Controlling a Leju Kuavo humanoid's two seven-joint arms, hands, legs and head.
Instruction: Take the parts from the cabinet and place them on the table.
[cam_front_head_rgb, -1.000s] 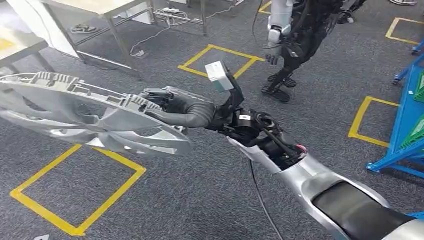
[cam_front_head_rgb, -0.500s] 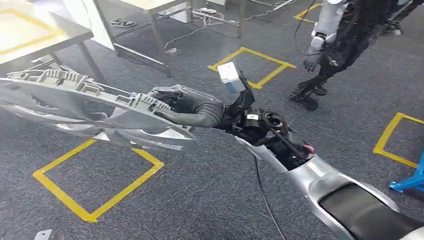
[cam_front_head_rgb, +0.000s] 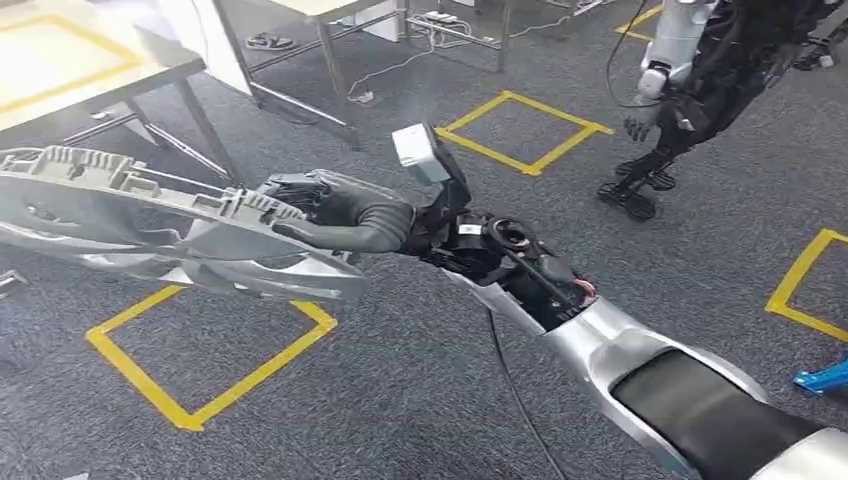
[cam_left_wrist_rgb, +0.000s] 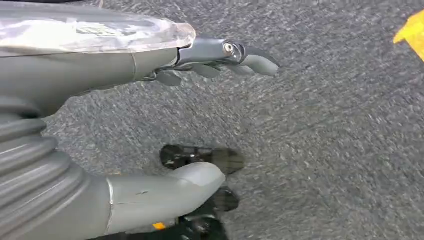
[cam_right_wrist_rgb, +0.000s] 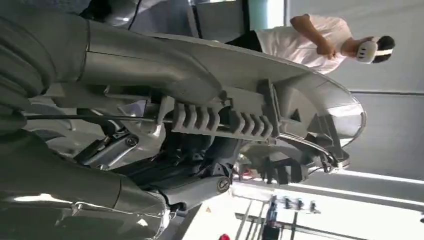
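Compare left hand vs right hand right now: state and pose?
The right hand grips the silver wheel-cover part, thumb over its rim; the left hand holds nothing, with its fingers and thumb apart. The right hand reaches forward above the carpet toward the table; the left hand's wrist view looks down at the carpet. Both have grey ribbed covers.

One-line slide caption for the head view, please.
Right robot hand carries a large silver-grey ribbed plastic part over grey carpet toward a pale-topped metal table.

Right arm stretched forward, right robot hand (cam_front_head_rgb: 335, 215) clenched, left robot hand (cam_left_wrist_rgb: 165, 115) empty, fingers apart
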